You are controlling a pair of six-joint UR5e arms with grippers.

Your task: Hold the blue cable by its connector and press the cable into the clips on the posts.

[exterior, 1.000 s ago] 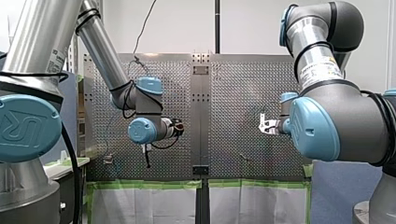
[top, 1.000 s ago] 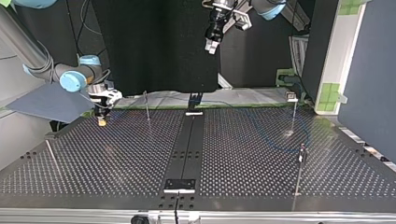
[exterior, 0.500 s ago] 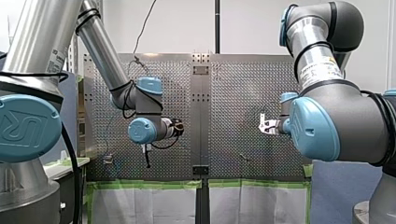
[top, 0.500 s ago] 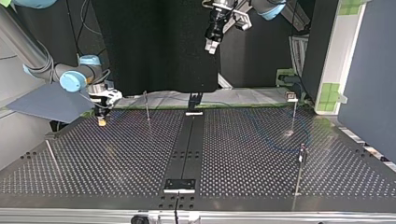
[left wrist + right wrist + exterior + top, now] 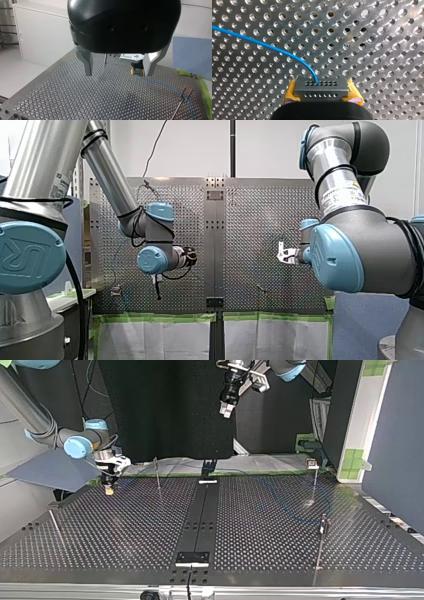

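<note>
Nothing has moved over the last second: both arms keep the same pose. In the top view my right arm (image 5: pixel 30 410) comes in from ten o'clock. Its wrist is turned down, so the right gripper (image 5: pixel 108 488) stands upright with its tips low over the table (image 5: pixel 125 535), near the far corner at ten o'clock. The right wrist view shows its yellow pads (image 5: pixel 290 92) clamped on the two ends of the grey connector (image 5: pixel 321 89). The connector is held close over the perforated plate; whether it touches cannot be told. The blue cable (image 5: pixel 269 47) leaves the connector's front face and bends away over the table ahead of the gripper. My left arm (image 5: pixel 287 367) enters the top view at about one o'clock. The left gripper (image 5: pixel 226 409) hangs high over the table's far edge at twelve o'clock, pointing down, well apart from the connector. In the left wrist view its two metal fingers (image 5: pixel 86 62) stand wide apart with nothing between them. Beyond them the right gripper shows at the table, and the cable runs from it toward thin posts (image 5: pixel 180 103). In the top view the cable lies faintly across the table's two-to-three o'clock part, near the posts there. Whether it sits in any clip cannot be told.
</note>
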